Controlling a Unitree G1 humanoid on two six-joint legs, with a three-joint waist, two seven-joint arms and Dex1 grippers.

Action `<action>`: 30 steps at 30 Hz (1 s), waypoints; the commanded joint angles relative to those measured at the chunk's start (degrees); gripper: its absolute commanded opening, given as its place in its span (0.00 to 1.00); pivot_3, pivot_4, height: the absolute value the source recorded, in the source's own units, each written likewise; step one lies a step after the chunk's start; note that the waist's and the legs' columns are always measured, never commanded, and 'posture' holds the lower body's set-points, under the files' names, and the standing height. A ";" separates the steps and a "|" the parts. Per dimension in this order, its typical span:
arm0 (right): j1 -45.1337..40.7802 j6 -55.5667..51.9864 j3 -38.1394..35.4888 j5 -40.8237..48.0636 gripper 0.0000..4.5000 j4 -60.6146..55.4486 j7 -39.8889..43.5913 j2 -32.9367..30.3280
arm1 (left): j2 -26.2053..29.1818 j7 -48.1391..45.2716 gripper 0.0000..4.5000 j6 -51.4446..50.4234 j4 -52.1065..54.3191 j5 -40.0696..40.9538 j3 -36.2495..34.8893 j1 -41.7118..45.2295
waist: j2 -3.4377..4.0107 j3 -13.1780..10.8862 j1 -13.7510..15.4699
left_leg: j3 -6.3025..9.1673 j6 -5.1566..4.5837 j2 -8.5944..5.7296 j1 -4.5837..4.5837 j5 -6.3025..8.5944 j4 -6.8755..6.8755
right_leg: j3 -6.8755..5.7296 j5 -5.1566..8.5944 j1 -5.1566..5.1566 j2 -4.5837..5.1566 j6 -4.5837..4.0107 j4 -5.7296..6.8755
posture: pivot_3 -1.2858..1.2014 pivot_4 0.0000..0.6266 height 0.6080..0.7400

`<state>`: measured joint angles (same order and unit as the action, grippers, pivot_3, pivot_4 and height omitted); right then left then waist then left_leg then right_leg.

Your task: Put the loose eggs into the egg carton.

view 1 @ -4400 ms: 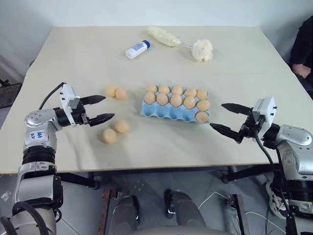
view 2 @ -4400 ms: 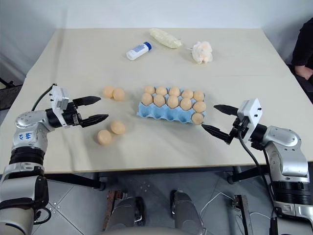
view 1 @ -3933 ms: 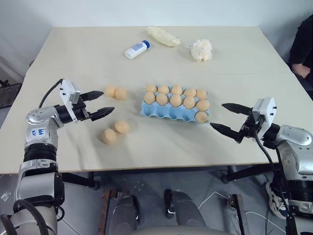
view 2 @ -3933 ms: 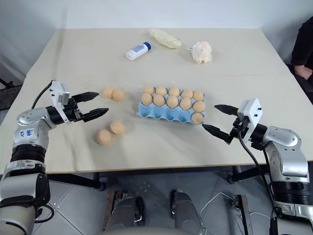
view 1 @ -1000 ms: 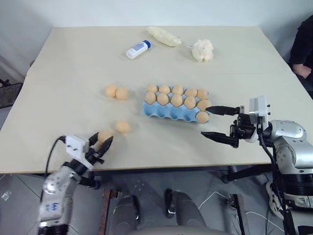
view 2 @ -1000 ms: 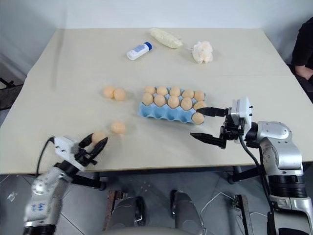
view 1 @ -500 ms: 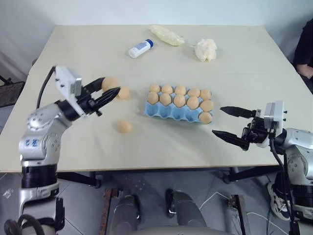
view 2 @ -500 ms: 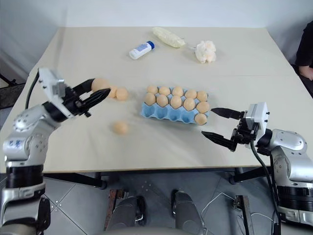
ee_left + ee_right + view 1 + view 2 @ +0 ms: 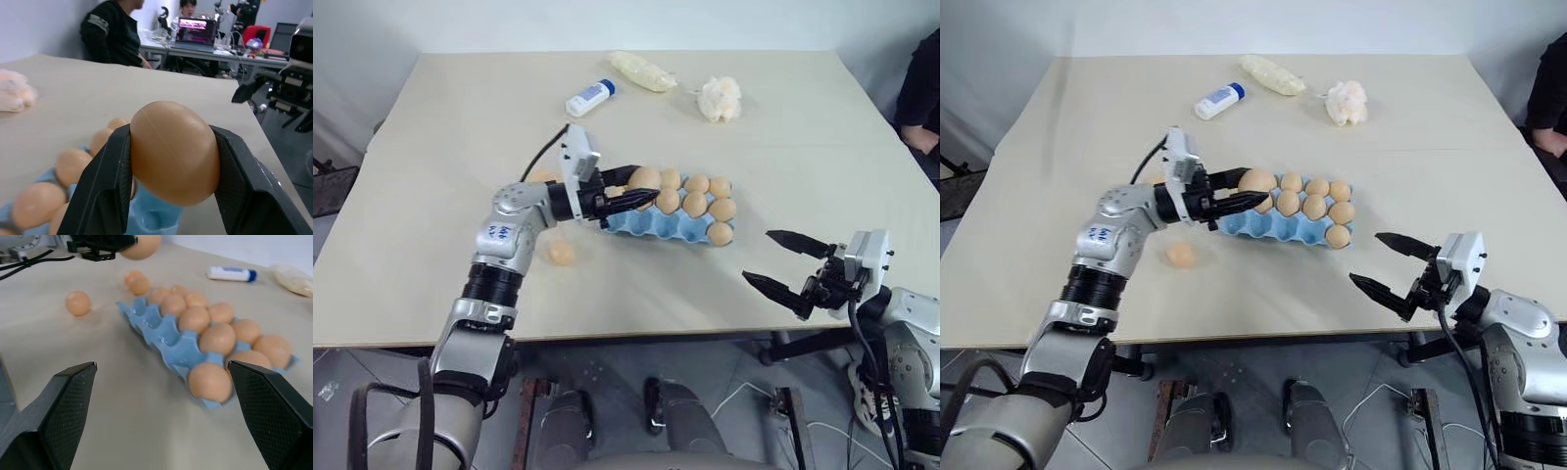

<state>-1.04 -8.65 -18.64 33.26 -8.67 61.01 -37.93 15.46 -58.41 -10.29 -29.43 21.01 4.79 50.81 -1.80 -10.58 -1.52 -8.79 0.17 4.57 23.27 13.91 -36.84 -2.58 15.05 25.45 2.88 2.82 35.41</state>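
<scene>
Eggs, small, smooth and tan-orange, number eleven in the light blue moulded egg carton [image 9: 636, 223] at mid-table, filling its two far rows plus the rightmost cup of the near row, one in the left gripper [image 9: 1255, 195], and one lying loose [image 9: 1178, 254] on the beige table [image 9: 783, 127]. Two more loose ones sit behind the left arm, mostly hidden. The left gripper's black fingers clamp the held egg [image 9: 174, 151] over the carton's left end, while the right gripper [image 9: 781, 266] hangs spread wide and empty near the table's front edge.
</scene>
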 commanded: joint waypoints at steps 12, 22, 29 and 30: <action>3.45 4.07 -2.88 0.21 1.00 0.17 -1.02 0.06 | -12.09 5.09 0.42 9.03 -18.09 -11.31 3.70 12.20 | -0.07 -0.05 0.00 | 0.07 -0.10 0.00 0.07 0.06 -0.22 | -0.01 0.00 -0.06 -0.05 0.04 -0.08 | 0.52 0.24 1.00; 4.44 4.69 -2.46 -0.06 1.00 -0.33 -2.48 -0.04 | -14.95 10.63 0.42 12.35 -26.16 -16.67 3.65 15.11 | -0.09 -0.09 -0.02 | 0.24 -0.08 0.01 0.06 0.10 -0.21 | 0.01 0.04 -0.05 -0.20 0.00 -0.08 | 0.52 0.24 1.00; 3.87 2.15 -1.95 0.15 1.00 -3.06 -4.71 -0.63 | -15.10 10.04 0.99 12.24 -25.82 -16.35 2.55 15.09 | -0.09 -0.10 0.04 | 0.24 -0.07 0.01 0.06 0.11 -0.19 | 0.01 0.05 -0.05 -0.20 -0.01 -0.08 | 0.52 0.24 1.00; 3.80 1.90 -1.99 0.18 1.00 -3.22 -4.79 -0.69 | -14.94 9.86 1.00 12.08 -25.38 -16.27 2.35 15.05 | -0.09 -0.10 0.05 | 0.24 -0.07 0.01 0.06 0.11 -0.19 | 0.01 0.05 -0.05 -0.20 -0.01 -0.08 | 0.52 0.24 1.00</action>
<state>3.07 -6.58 -19.66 32.76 -9.71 56.60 -37.89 0.80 -48.28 1.39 -56.94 4.20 7.91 64.24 -1.88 -10.68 -1.47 -8.55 0.10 4.58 23.33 14.02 -37.03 -2.57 15.10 25.39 2.67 2.80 35.34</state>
